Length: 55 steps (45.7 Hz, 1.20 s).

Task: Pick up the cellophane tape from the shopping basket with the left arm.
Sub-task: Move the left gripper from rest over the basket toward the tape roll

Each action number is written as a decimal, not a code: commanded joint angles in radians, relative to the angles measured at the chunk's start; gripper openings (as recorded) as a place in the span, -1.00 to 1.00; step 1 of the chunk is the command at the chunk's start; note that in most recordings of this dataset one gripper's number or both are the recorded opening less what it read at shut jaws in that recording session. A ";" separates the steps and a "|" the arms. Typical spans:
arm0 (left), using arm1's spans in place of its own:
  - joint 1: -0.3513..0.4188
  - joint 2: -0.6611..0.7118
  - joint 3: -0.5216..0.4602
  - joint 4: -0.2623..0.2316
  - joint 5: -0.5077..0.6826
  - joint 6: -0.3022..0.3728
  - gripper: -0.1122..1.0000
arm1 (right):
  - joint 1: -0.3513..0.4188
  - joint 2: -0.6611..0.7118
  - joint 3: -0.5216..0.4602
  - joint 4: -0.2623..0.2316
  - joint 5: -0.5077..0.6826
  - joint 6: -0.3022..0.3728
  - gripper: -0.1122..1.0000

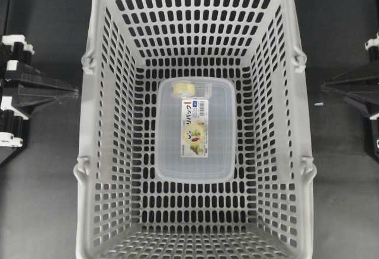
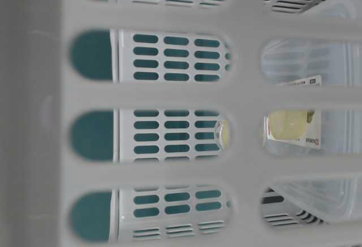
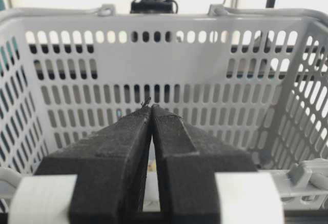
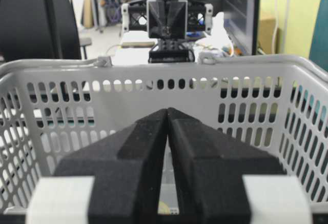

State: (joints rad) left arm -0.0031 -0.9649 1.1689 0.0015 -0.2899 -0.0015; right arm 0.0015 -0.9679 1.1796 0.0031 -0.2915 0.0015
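The cellophane tape (image 1: 184, 87), a small pale-yellowish roll, lies on the middle of a clear box, on the floor of the light-grey shopping basket (image 1: 84, 117). My left gripper (image 1: 76, 92) is shut and empty. It sits outside the basket's left wall and points at it. In the left wrist view the shut left gripper (image 3: 150, 108) faces the slotted basket wall (image 3: 215, 80). My right gripper (image 1: 324, 86) is shut and empty outside the right wall. It also shows in the right wrist view (image 4: 167, 111), facing the basket (image 4: 128, 75).
A clear rectangular plastic box (image 1: 214, 122) with a printed label (image 1: 194, 125) fills the middle of the basket floor. The basket's high walls stand between both grippers and the tape. The table-level view looks through the near wall (image 2: 169, 94) at the box (image 2: 334, 60).
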 commanded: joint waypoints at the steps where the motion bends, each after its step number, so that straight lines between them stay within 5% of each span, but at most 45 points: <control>1: -0.023 0.005 -0.058 0.043 0.034 -0.009 -0.70 | -0.011 0.011 -0.008 0.003 0.002 0.005 -0.79; 23: -0.041 0.198 -0.453 0.043 0.644 -0.046 -0.80 | 0.003 -0.014 -0.028 0.005 0.233 0.009 -0.79; 38: -0.040 0.413 -0.627 0.044 0.841 -0.044 -0.80 | 0.014 -0.051 -0.032 0.003 0.245 0.011 -0.75; 44: -0.041 0.477 -0.673 0.043 0.865 -0.046 -0.80 | 0.015 -0.052 -0.032 0.008 0.252 0.011 -0.32; 52: -0.040 0.572 -0.758 0.043 0.936 -0.046 -0.80 | 0.015 -0.052 -0.032 0.009 0.252 0.020 0.50; 55: -0.038 0.611 -0.795 0.043 0.979 -0.046 -0.79 | 0.015 -0.052 -0.032 0.009 0.253 0.023 0.57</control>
State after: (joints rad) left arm -0.0445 -0.3896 0.4403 0.0414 0.6473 -0.0460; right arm 0.0153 -1.0247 1.1704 0.0077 -0.0353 0.0215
